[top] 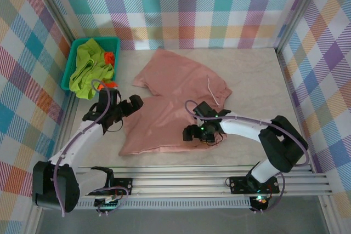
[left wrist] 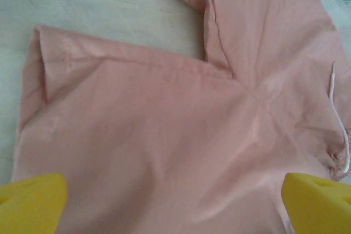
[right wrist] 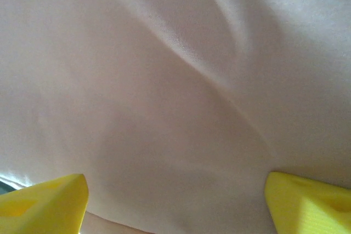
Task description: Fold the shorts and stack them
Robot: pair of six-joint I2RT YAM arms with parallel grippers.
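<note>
Pink, thin and slack, so easy to spoil from here. Could pinch just one layer of the dusty pink shorts by closing the left gripper too shallow, peeling the leg apart instead of folding it. Could drag the whole garment toward 9 o'clock by lifting on one side alone, without a matching grip from the right gripper. Could trap the white drawstring inside the fold, or set a skewed, lumpy crease by folding over wrinkles left unsmoothed. Could also clip the teal basket at 10 o'clock on a wide leftward swing. On the left: jaws spread fully, poised just above the near leg's 9 o'clock edge, gripping nothing. On the right: parted wide too, low over the same leg close to its 6 o'clock edge, nothing clasped between the yellow pads. As for the pink pair: lying unfolded at the centre of the table, waistband toward 3 o'clock, legs splayed in a V toward 10 and 8 o'clock, hem strip turned over at the near leg's end, soft diagonal wrinkles throughout. Waiting in the basket: lime green shorts, crumpled and draped over the rim, with a scrap of orange shorts beside them. No fold made, no stack begun.
</note>
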